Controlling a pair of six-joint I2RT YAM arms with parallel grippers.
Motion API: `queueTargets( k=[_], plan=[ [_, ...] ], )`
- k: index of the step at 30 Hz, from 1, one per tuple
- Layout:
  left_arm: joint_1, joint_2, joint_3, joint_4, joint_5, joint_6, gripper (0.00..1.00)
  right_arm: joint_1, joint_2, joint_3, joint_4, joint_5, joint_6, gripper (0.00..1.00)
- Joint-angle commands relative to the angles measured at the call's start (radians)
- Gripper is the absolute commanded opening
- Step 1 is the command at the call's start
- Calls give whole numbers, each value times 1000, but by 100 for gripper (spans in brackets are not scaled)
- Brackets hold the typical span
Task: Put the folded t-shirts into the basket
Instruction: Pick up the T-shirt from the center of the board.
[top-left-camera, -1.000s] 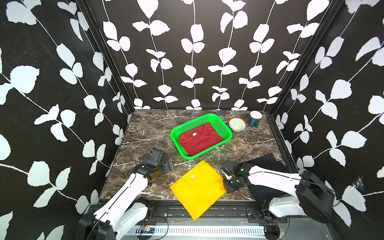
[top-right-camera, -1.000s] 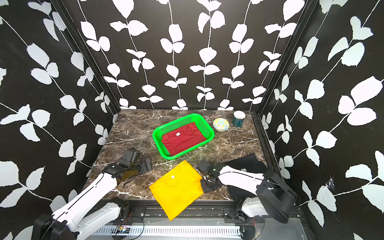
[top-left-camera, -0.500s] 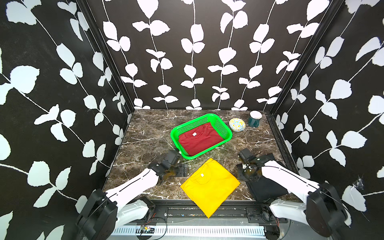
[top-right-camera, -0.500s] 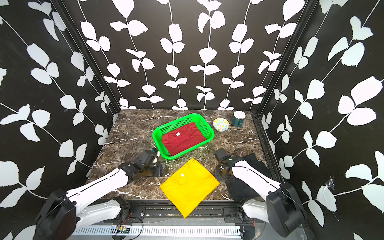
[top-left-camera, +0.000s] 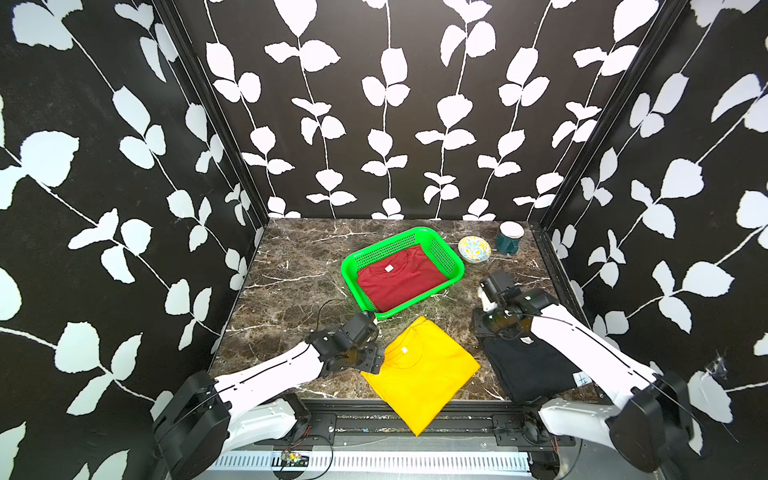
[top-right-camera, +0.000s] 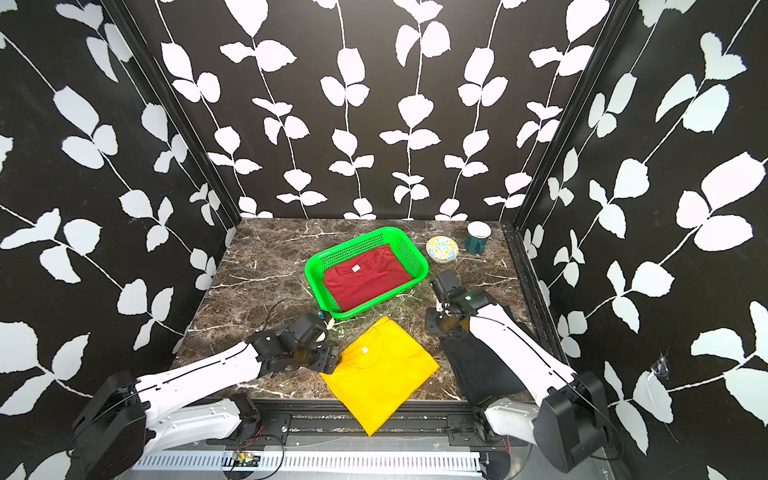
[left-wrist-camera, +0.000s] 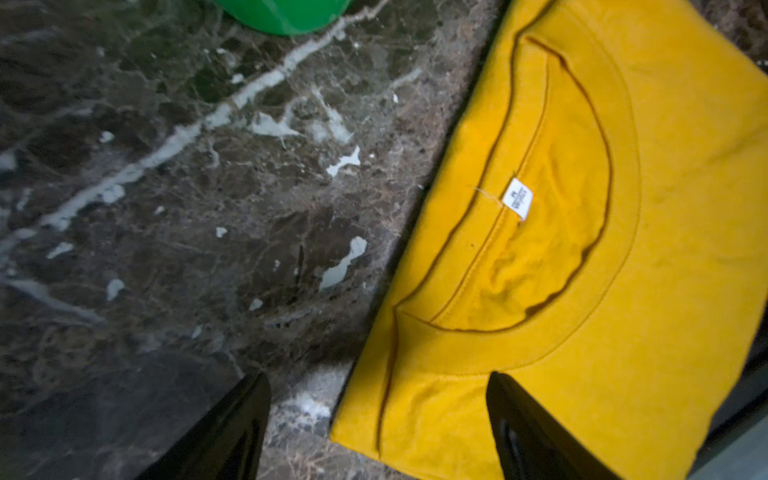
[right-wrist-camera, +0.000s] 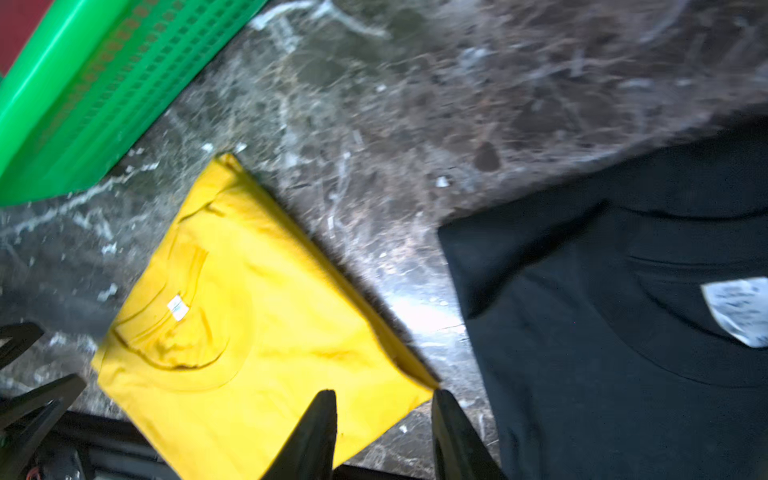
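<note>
Left wrist view: yellow shirt (left-wrist-camera: 623, 249) flat on the brown marbled tabletop (left-wrist-camera: 187, 187), collar and white neck label facing up, with the left gripper (left-wrist-camera: 380, 419) low at its collar-side edge. Fingers (left-wrist-camera: 232, 432) wide apart, one above bare tabletop, one above yellow cloth, clamped on nothing. Right wrist view: right gripper (right-wrist-camera: 384, 436) above the strip of tabletop between the yellow shirt and the black shirt (right-wrist-camera: 602, 332), fingers (right-wrist-camera: 316, 436) partly apart with nothing between them, one corner of the yellow shirt just beyond the tips. In both top views: dark red shirt (top-left-camera: 401, 282) lying inside the green basket (top-left-camera: 386, 251) near the middle of the tabletop, label up; yellow shirt just in front of the basket, apart from it, turned cornerwise, near corner hanging past the tabletop's front edge; black shirt on the robot's right, beside the yellow one without touching, partly hidden under the right arm. To the right of the basket, toward the right back corner, a small patterned bowl (top-left-camera: 474, 249) and a dark green mug (top-left-camera: 509, 239), near each other.
</note>
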Motion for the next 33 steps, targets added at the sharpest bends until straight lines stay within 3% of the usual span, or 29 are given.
queueTargets(
  k=[1, 7, 9, 13, 19, 21, 23, 29, 33],
  plan=[
    [-10, 28, -35, -22, 91, -4, 84, 48, 56, 83, -61, 45, -4, 42],
    [-12, 116, -10, -56, -25, 20, 86, 87, 89, 100, -8, 54, 77, 44],
    [-12, 151, -14, -3, 3, 23, 85, 89, 85, 82, 47, 28, 121, 46],
    [-21, 176, -32, 101, 176, 38, 63, 89, 96, 82, 118, -17, 170, 50],
    [-79, 179, -39, 70, 203, 29, 50, 88, 170, 138, 143, -123, 200, 50],
    [-83, 172, -39, 69, 212, 27, 40, 88, 204, 163, 112, -99, 240, 50],
    [-85, 154, -37, 68, 213, 24, 36, 88, 249, 194, 47, -54, 293, 49],
    [-90, 79, -32, 74, 194, 47, 1, 107, 327, 186, 82, -99, 388, 48],
    [-133, 49, 3, 73, 138, 102, 0, 143, 395, 231, 82, -119, 401, 49]
  ],
)
